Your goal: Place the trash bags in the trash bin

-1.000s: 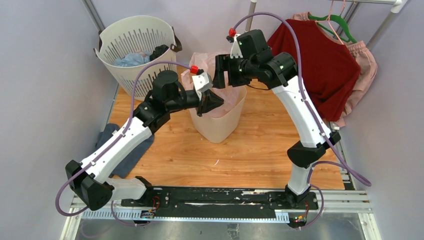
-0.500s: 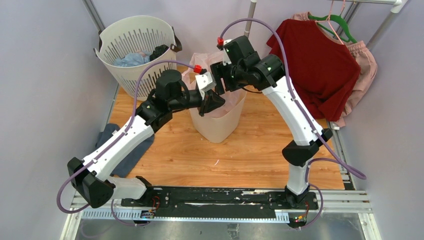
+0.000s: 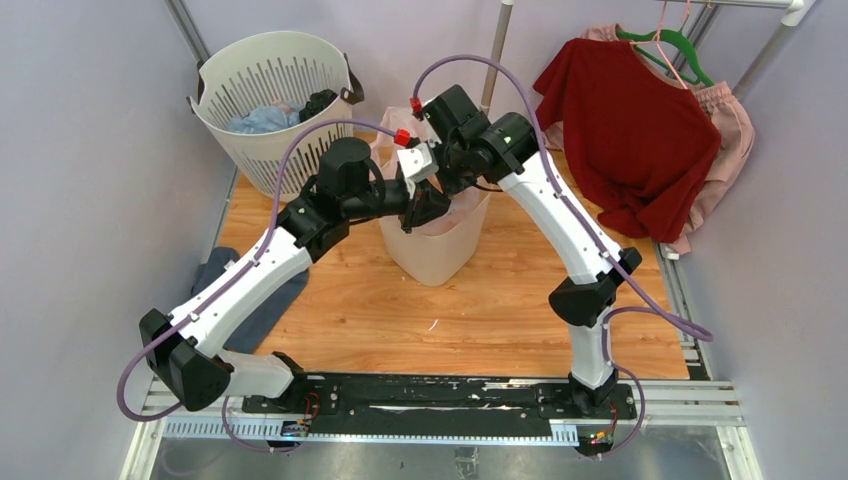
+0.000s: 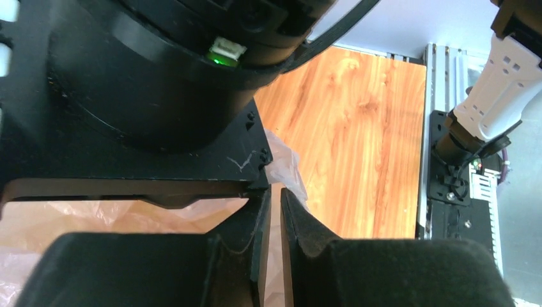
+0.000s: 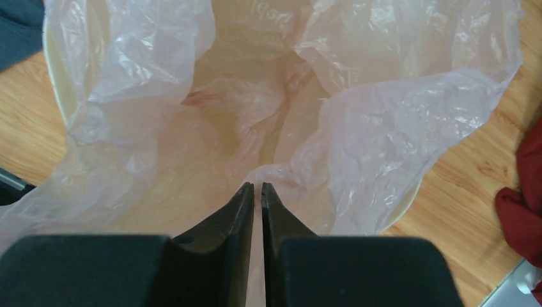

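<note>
L-arm fingers point(image 4: 303, 236) & R-arm fingers point(image 5: 240, 211) nrly shut, each pinching trash bag point(image 5: 383, 128) in trash bin point(image 3: 435, 255).

both arms lean in toward each other, left arm point(image 3: 250, 280) low with a bent elbow, right arm point(image 3: 570, 220) arched higher, wrists nearly meeting. left gripper point(image 4: 275, 192) and right gripper point(image 5: 257, 187) have fingers almost touching, each pinching thin trash bag point(image 5: 383, 128) film.
</note>
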Controlling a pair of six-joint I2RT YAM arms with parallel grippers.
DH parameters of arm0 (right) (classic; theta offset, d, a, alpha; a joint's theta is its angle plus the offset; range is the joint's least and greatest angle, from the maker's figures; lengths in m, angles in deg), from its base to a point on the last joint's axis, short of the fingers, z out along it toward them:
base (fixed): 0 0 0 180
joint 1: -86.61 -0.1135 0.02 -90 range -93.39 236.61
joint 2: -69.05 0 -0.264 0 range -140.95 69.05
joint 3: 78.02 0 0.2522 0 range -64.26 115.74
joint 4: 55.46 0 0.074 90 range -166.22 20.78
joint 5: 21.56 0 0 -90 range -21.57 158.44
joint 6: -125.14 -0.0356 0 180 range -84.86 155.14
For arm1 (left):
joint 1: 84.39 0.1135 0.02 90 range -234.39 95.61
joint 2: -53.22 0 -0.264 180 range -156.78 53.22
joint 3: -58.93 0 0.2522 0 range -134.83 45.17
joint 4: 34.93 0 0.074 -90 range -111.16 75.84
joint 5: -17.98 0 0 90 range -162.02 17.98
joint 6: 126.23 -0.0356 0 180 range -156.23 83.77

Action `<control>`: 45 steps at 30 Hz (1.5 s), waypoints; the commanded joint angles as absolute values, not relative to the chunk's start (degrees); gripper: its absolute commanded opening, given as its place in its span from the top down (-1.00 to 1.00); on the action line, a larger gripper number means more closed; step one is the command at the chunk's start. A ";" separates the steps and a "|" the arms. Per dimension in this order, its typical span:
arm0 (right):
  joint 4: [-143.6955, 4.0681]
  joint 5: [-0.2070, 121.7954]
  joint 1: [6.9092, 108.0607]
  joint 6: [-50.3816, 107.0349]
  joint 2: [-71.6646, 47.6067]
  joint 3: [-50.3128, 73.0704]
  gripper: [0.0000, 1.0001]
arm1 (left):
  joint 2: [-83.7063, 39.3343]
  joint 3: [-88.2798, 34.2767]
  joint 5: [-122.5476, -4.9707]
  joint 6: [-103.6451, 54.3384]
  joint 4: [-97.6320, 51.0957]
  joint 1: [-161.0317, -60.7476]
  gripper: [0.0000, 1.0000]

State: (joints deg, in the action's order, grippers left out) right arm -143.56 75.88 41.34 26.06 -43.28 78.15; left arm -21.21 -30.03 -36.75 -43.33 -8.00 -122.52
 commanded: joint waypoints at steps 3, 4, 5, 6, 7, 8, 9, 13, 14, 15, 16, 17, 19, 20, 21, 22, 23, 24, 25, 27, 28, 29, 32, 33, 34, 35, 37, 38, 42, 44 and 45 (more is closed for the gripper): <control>-145.38 78.43 39.99 27.02 -41.83 76.98 1.00 | -21.20 -32.26 -37.97 -44.35 -10.99 -123.02 0.68; -144.17 78.88 40.07 26.74 -40.71 76.16 1.00 | -21.22 -32.22 -38.31 -44.63 -10.61 -122.98 0.68; -142.54 78.97 40.10 26.35 -39.40 74.79 1.00 | -21.16 -32.08 -38.66 -44.81 -10.31 -122.97 0.68; -140.66 79.02 40.40 26.10 -37.65 73.22 1.00 | -21.05 -31.85 -39.15 -45.01 -10.15 -122.97 0.68; -137.71 79.34 40.64 25.67 -34.88 70.33 1.00 | -20.97 -31.61 -39.64 -45.15 -9.91 -122.93 0.68; -135.91 79.29 41.07 25.11 -33.51 68.47 1.00 | -20.83 -31.41 -40.38 -45.30 -9.73 -122.97 0.68; -133.39 78.89 41.68 24.46 -30.25 64.53 1.00 | -20.79 -31.31 -41.16 -45.54 -9.35 -122.93 0.68; -120.44 75.90 45.11 21.46 -19.73 50.44 1.00 | -21.29 -32.49 -44.96 -46.33 -6.66 -122.73 0.51; -117.64 75.15 46.22 20.52 -17.08 46.86 1.00 | -21.66 -33.07 -45.51 -46.29 -5.86 -122.57 0.48; -115.10 74.25 47.32 19.73 -14.71 43.60 1.00 | -22.07 -33.72 -45.64 -45.84 -5.17 -121.99 0.46; -112.80 73.23 48.35 19.00 -12.74 40.65 1.00 | -22.37 -34.16 -45.65 -45.43 -4.90 -121.60 0.46; -111.00 72.60 49.35 18.17 -10.90 38.27 1.00 | -22.46 -34.49 -45.65 -44.96 -4.97 -121.08 0.46; -108.17 71.48 50.76 17.00 -8.24 34.31 1.00 | -22.62 -34.91 -45.57 -43.81 -5.44 -120.06 0.43; -107.54 70.71 51.42 16.73 -7.53 33.20 1.00 | -22.61 -35.18 -45.94 -43.31 -5.66 -119.56 0.41; -107.21 70.41 51.62 16.53 -7.01 32.27 1.00 | -22.64 -35.58 -46.64 -42.67 -5.83 -119.05 0.38; -106.99 70.10 51.85 16.43 -6.65 31.55 1.00 | -22.77 -36.10 -47.00 -42.21 -5.90 -118.57 0.34; -106.89 69.77 51.97 16.46 -6.35 30.69 1.00 | -23.05 -36.72 -47.21 -41.94 -5.95 -118.03 0.30; -106.88 69.91 52.06 16.26 -6.03 30.21 1.00 | -23.45 -37.46 -47.88 -41.35 -5.83 -117.57 0.25; -106.59 69.96 52.11 16.09 -5.56 29.10 1.00 | -24.14 -38.69 -49.03 -40.99 -5.20 -116.95 0.23; -106.08 69.91 52.20 15.82 -4.51 27.95 1.00 | -26.16 -41.76 -50.85 -40.36 -2.96 -115.34 0.23; -105.85 69.96 52.32 15.80 -3.90 27.06 1.00 | -27.36 -43.68 -52.06 -40.02 -1.39 -114.33 0.23; -105.71 69.91 52.30 15.83 -3.49 26.58 1.00 | -28.70 -45.42 -52.66 -39.79 0.22 -113.29 0.24; -105.65 69.97 52.46 16.11 -2.33 25.39 1.00 | -31.53 -49.06 -52.81 -39.00 2.69 -109.50 0.23; -105.76 69.71 52.65 16.18 -2.04 25.05 1.00 | -32.11 -49.91 -53.15 -38.96 3.10 -108.62 0.20; -105.81 69.66 52.73 16.28 -1.83 24.86 1.00 | -32.72 -50.73 -54.27 -38.88 3.63 -107.85 0.15; -105.89 69.59 52.81 16.28 -1.65 24.64 1.00 | -33.33 -51.90 -54.86 -38.87 4.29 -107.19 0.10; -106.12 69.33 53.06 16.43 -1.45 24.37 1.00 | -34.52 -53.19 -55.05 -39.15 5.58 -105.93 0.06; -106.26 69.32 53.09 16.52 -1.35 24.32 1.00 | -35.01 -53.67 -55.13 -39.14 6.14 -105.36 0.04; -106.44 69.32 53.42 16.83 -0.75 23.74 1.00 | -36.68 -53.83 -54.08 -39.57 7.69 -103.74 0.01; -106.51 68.39 53.55 16.96 -0.52 23.65 1.00 | -36.99 -53.37 -53.34 -39.40 7.66 -103.24 0.01; -106.56 67.55 53.56 17.03 -0.54 23.54 1.00 | -37.01 -53.22 -52.78 -39.33 7.67 -103.08 0.00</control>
State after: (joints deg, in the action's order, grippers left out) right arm -106.60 69.69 52.48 16.73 -1.64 24.67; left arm -36.40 -52.48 -54.24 -39.41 5.62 -104.07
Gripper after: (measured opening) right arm 0.009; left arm 0.493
